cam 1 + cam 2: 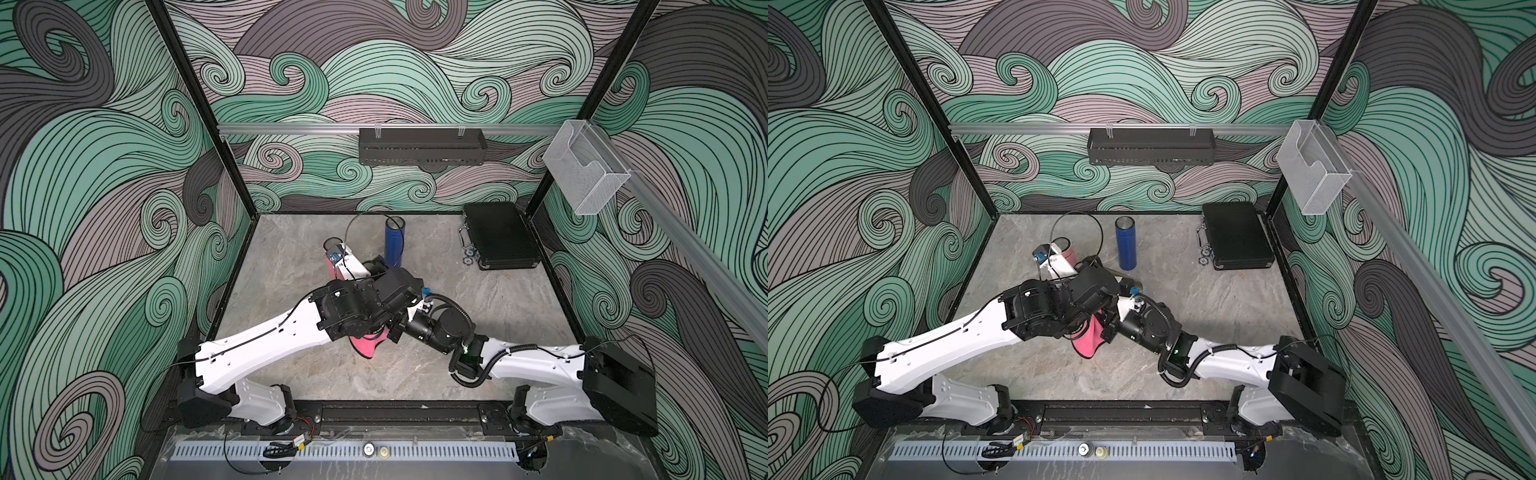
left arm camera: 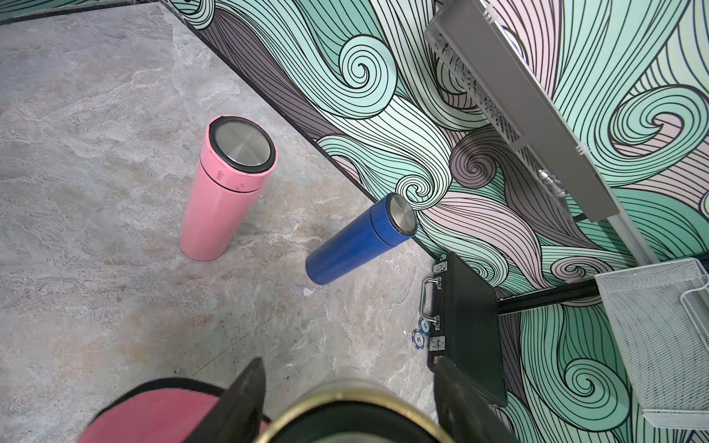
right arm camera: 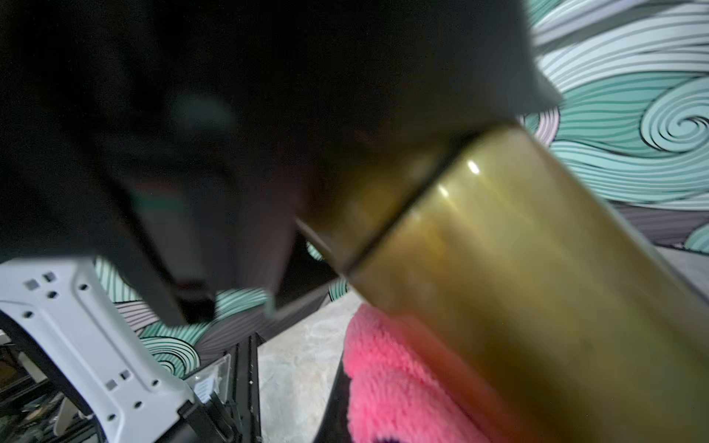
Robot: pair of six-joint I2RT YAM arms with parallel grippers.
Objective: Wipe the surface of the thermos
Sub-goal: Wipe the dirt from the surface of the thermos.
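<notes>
Left claw (image 2: 347,383) is clamping the gold thermos (image 3: 518,287) by its lid end, over the middle of the worktop (image 1: 519,299). Right claw (image 1: 1108,331) is pinching the pink cloth (image 3: 395,383) against the thermos body. In both top views the arms are covering nearly all of it, and the right wrist view is coming through blurred.

Swirling green-and-grey wave walls (image 1: 415,62), grey marbled floor (image 1: 519,311)
</notes>
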